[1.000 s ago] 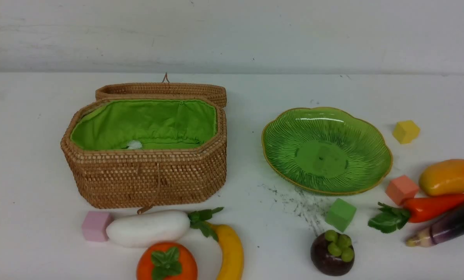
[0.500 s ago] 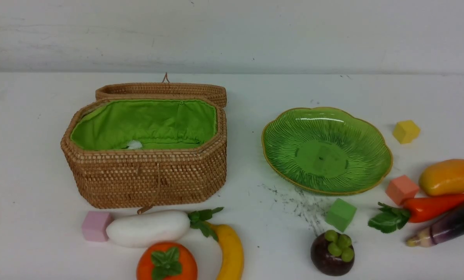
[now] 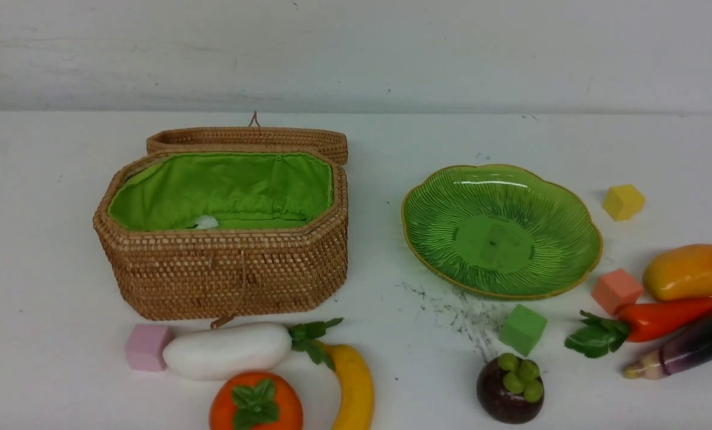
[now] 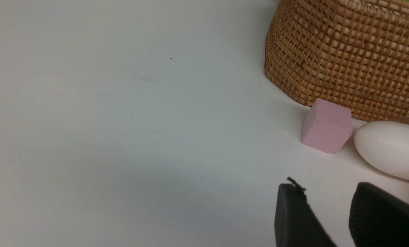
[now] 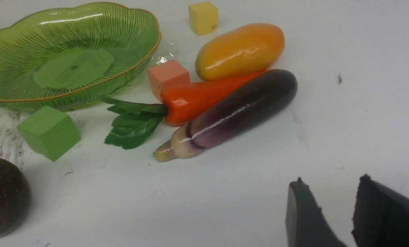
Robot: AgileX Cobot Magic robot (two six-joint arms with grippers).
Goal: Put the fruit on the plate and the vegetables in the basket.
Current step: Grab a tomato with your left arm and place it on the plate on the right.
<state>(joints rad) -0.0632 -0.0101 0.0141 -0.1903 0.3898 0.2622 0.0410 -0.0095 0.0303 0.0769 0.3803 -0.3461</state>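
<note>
Fruit [image 5: 240, 51]: orange [image 3: 255, 403], mango [image 3: 689, 272] and purple ball [image 3: 509, 391] lie on the counter [image 3: 45, 334], off the plate [image 3: 499, 239]; vegetables [image 3: 227, 350] lie outside the open basket [image 3: 224, 275]. Left pincer [image 4: 327, 192] and right pincer [image 5: 332, 183]: jaws partly apart, holding nothing.

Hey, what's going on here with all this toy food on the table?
Nothing is being handled yet. Over the table, the left end effector hovers by the pink cube and white radish, the right end effector near the aubergine, each with jaws apart and empty. The plate is bare and the basket stands open; no sorting has begun.
</note>
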